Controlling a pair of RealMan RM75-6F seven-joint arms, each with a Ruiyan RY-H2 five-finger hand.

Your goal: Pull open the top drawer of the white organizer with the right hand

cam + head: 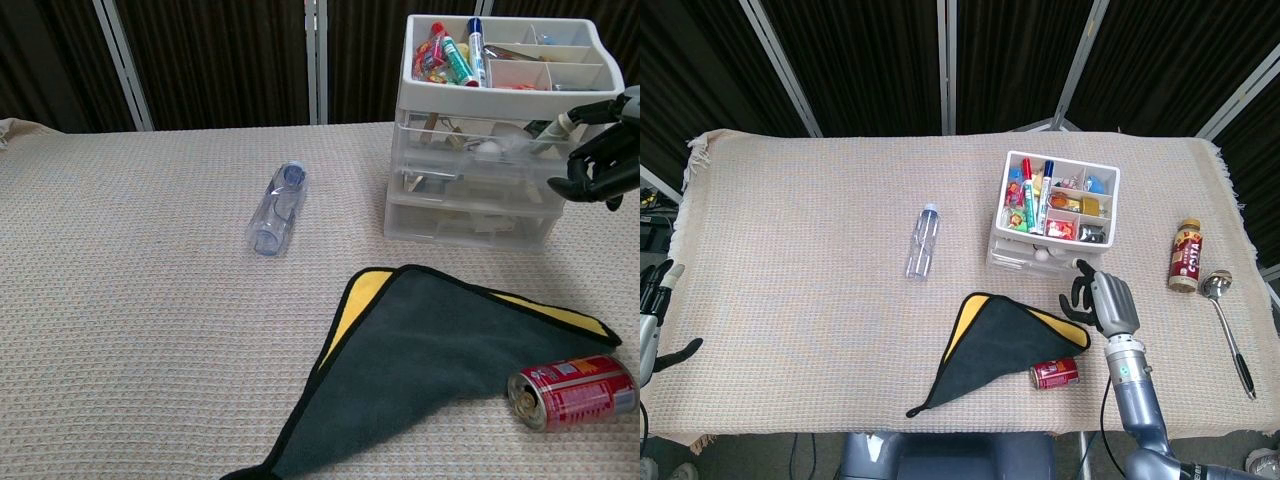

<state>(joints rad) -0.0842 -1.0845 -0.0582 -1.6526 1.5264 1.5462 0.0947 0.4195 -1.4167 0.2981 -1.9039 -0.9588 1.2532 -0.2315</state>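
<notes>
Chest view: top drawer (480, 150) faces forward, right hand (600, 165) beside it.

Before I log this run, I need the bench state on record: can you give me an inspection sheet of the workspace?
Surface: table under beige woven cloth.
Job's things: white organizer, top tray full of markers; top drawer partly open.
Clutter: water bottle lying flat; black-and-yellow cloth; red can on its side; brown bottle on its side; ladle.
Hands: right hand at the drawer's right front corner, fingers curled, grip unclear; left hand at the table's left edge, holding nothing.
Cables: black ones below the table's front edge, one along the right arm.
Surroundings: dark curtain panels.
</notes>
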